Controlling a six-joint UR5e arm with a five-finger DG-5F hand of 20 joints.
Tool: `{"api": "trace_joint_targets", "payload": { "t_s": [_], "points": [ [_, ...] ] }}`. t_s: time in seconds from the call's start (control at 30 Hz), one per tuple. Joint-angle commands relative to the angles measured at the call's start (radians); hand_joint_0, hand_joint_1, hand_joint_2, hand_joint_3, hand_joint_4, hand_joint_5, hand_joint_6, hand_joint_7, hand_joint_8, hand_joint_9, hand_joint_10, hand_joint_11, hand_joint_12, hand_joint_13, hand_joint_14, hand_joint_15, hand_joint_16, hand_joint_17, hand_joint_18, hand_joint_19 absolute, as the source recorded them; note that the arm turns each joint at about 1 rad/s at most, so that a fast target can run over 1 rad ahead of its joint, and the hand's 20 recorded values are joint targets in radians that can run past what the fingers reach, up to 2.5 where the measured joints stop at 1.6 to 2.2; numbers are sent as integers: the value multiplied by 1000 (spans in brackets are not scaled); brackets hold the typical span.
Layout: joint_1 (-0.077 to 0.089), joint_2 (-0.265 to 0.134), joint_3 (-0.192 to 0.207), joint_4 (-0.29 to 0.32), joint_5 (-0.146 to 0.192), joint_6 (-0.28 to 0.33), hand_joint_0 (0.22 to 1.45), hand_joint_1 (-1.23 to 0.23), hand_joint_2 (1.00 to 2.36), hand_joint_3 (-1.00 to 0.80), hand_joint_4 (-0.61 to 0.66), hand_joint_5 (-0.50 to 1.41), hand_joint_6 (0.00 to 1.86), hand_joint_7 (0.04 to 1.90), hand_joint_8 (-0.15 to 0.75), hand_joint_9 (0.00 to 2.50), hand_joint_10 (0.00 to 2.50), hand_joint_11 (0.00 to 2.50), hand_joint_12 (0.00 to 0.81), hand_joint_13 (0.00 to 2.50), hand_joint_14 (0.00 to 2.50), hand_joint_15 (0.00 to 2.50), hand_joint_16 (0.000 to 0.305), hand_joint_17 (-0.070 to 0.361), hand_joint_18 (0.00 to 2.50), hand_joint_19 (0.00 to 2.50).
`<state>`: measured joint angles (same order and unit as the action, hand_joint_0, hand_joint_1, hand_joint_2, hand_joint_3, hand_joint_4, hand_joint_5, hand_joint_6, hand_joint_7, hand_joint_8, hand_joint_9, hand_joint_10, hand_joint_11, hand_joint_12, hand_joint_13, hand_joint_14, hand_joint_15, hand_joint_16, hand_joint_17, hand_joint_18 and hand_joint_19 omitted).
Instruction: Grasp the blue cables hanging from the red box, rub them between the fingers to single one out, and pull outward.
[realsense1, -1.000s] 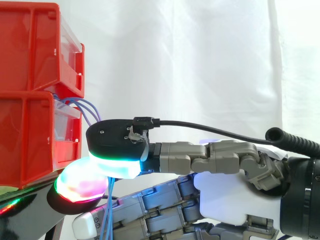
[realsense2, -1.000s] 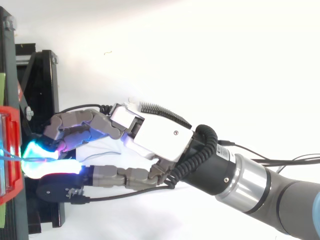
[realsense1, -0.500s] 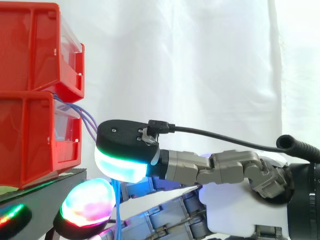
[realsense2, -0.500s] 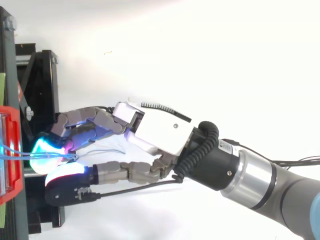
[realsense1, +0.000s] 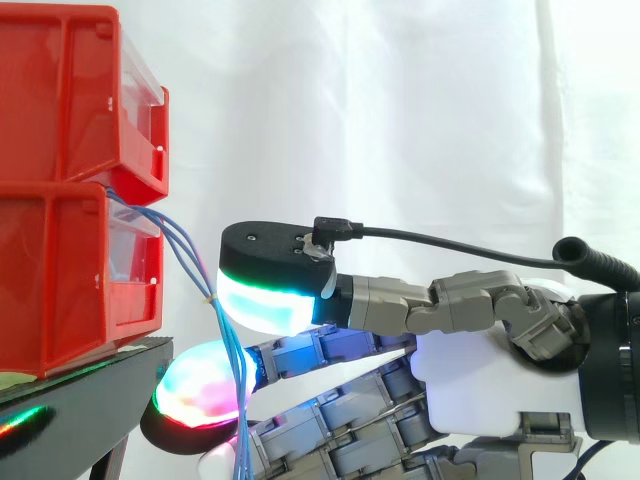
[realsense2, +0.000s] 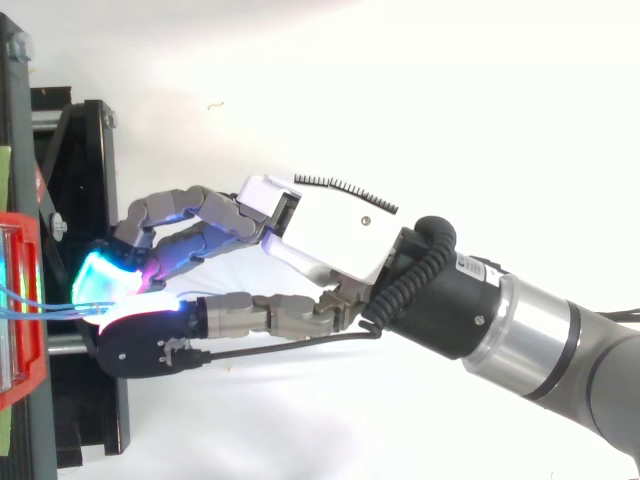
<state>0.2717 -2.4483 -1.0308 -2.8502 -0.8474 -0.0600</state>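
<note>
In the side view, two red bins (realsense1: 55, 270) are stacked at the left edge of the frame on a black stand (realsense1: 85, 372), before a white curtain (realsense1: 380, 110). The blue cables (realsense1: 211, 297) are seen leaving the gap between the upper and lower bin. They slope down to the right, are gathered into one bunch left of centre, and then drop to the bottom edge. The hand (realsense1: 490, 395) is stretched in from the right. Its thumb pad (realsense1: 268, 300), lit white and green, is held over a finger pad (realsense1: 198, 392) lit green and pink, and the bunch hangs loose in front of the finger pad.

In the top view, the bins (realsense2: 22, 240) are cut off by the left edge, over the stand (realsense2: 80, 160). The cables (realsense2: 50, 305) are drawn as thin lines rightward from the bin. They end where the cyan-lit fingertips (realsense2: 105, 272) are close to the thumb. The hand (realsense2: 335, 225) is thus at the cables just beside the bin. Its palm lies at the centre of the frame, and the arm is seen entering from the lower right.
</note>
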Motion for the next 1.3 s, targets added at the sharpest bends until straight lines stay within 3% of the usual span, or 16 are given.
{"api": "trace_joint_targets", "payload": {
  "t_s": [0.0, 0.43, 0.67, 0.9, 1.0, 1.07, 1.1, 1.13, 1.27],
  "points": [
    [-5, 2, 0, -8, -10, 2, 502, -564, 1002, -468, 230, -180, 792, 904, 321, 753, 11, 464, 426, 653, 16, 497, 56, 126, 444, 540],
    [-16, 45, 0, -74, -16, 0, 557, -626, 1014, -331, 198, -182, 813, 929, 303, 767, 12, 469, 412, 691, 17, 528, 52, 117, 480, 560],
    [-6, 45, 0, -75, -12, -3, 544, -659, 1010, -382, 212, -184, 817, 917, 306, 754, 12, 464, 415, 679, 17, 516, 52, 118, 489, 566],
    [1, 45, 0, -64, -10, -43, 513, -652, 1005, -440, 224, -176, 776, 900, 311, 758, 11, 451, 417, 685, 17, 526, 55, 124, 484, 572],
    [0, 38, -3, -11, -10, -63, 511, -647, 1004, -445, 230, -168, 731, 929, 311, 749, 11, 457, 422, 681, 16, 510, 55, 124, 487, 568],
    [-5, 37, -28, 68, -9, -93, 509, -643, 1004, -446, 240, -161, 700, 949, 312, 747, 12, 472, 421, 679, 17, 535, 55, 124, 485, 569],
    [-5, 37, -28, 68, -9, -93, 508, -642, 1004, -446, 238, -157, 684, 970, 310, 748, 11, 455, 428, 685, 17, 526, 55, 124, 484, 568],
    [-8, 37, -64, 152, -7, -119, 507, -642, 1005, -444, 237, -157, 680, 974, 312, 748, 13, 445, 428, 684, 17, 520, 55, 124, 486, 570],
    [-6, 35, -114, 268, -4, -146, 507, -641, 1004, -445, 242, -152, 659, 1005, 314, 748, 12, 467, 422, 688, 19, 529, 55, 124, 494, 577]
  ]
}}
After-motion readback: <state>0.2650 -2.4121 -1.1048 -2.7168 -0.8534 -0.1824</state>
